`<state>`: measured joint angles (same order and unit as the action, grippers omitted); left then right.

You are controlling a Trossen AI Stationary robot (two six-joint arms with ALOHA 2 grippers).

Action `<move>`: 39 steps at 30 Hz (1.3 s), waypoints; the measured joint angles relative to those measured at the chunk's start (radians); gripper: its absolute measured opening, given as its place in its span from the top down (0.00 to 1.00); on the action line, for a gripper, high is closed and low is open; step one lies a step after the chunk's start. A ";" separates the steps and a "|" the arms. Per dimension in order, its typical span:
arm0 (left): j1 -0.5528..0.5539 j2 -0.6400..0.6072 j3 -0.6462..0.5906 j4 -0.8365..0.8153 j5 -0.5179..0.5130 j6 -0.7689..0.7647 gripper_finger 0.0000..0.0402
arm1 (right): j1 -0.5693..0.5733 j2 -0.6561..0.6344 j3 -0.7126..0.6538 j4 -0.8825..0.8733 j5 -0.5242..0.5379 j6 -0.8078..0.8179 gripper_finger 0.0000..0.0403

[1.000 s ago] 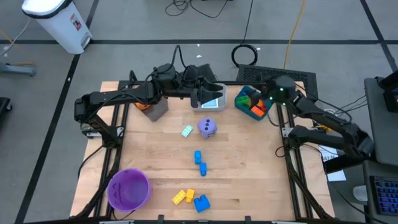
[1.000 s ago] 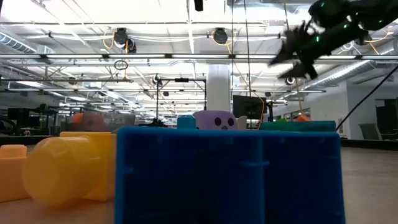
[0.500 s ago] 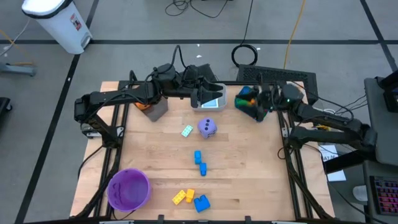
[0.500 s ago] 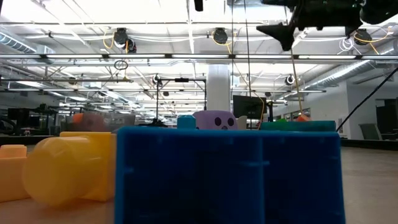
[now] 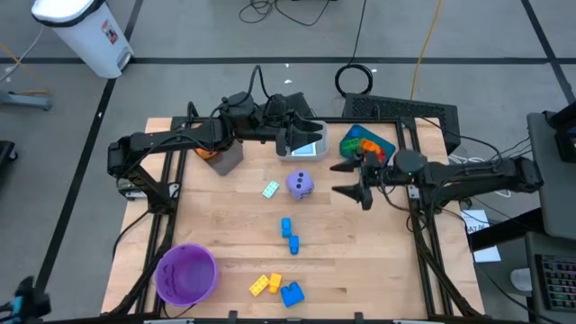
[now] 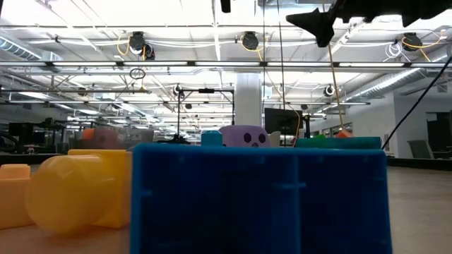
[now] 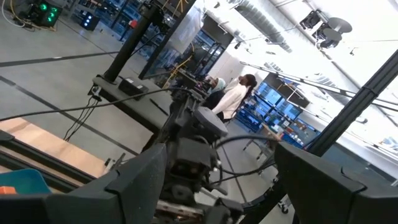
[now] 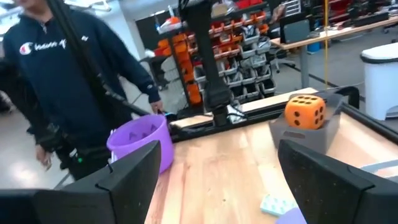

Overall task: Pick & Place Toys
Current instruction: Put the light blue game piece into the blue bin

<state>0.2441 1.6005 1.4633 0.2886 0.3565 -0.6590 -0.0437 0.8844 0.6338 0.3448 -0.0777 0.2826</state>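
My right gripper (image 5: 349,180) hangs above the table beside the teal bin (image 5: 353,138), fingers spread apart, empty. My left gripper (image 5: 290,131) waits at the far edge over the white bin (image 5: 310,153), fingers apart. Purple die (image 5: 300,184) near mid-table, pale mint brick just beside it. Orange die (image 8: 305,111) sits on the grey bin (image 8: 323,130). Blue bricks (image 5: 289,232) lie mid-table, more yellow and blue bricks (image 5: 277,288) at the near edge by the purple bowl (image 5: 186,272)

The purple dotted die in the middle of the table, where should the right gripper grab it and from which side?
Probably from straight above, closing on two opposite flat side faces of the purple dotted die. It rests flat on the wooden table, apart from the pale mint brick beside it, so both sides seem free. The open right gripper hovers just beside it.
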 joint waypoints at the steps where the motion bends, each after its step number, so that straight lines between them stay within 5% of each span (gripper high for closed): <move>1: 0.000 0.000 0.000 0.000 0.000 0.000 0.23 | 0.014 0.001 0.000 -0.002 0.000 -0.006 0.21; 18: 0.000 0.000 0.000 0.000 -0.003 0.000 0.23 | 0.164 -0.014 0.000 -0.058 0.001 -0.115 0.21; 23: -0.011 -0.001 0.000 0.032 -0.121 -0.065 0.23 | 0.164 -0.014 0.001 -0.060 0.000 -0.080 0.21; 29: 0.022 -0.004 0.000 0.101 -0.041 -0.121 0.23 | 0.163 -0.011 0.069 -0.113 0.093 -0.162 0.21; 31: 0.034 -0.024 0.000 0.009 0.080 -0.122 0.23 | 0.163 -0.009 0.095 -0.122 0.143 -0.212 0.21; 34: -0.026 -0.066 0.001 -0.262 0.095 -0.047 0.23 | 0.162 -0.003 0.132 -0.113 0.243 -0.259 0.21; 36: -0.080 -0.092 0.001 -0.489 0.002 0.042 0.23 | 0.159 -0.001 0.147 -0.117 0.318 -0.265 0.21; 39: -0.157 -0.111 0.000 -0.800 -0.320 0.111 0.23 | 0.144 -0.001 0.157 -0.104 0.416 -0.248 0.21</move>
<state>0.0875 1.4896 1.4635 -0.5113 0.0368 -0.5477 0.1007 0.8838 0.7904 0.2407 0.3385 0.0344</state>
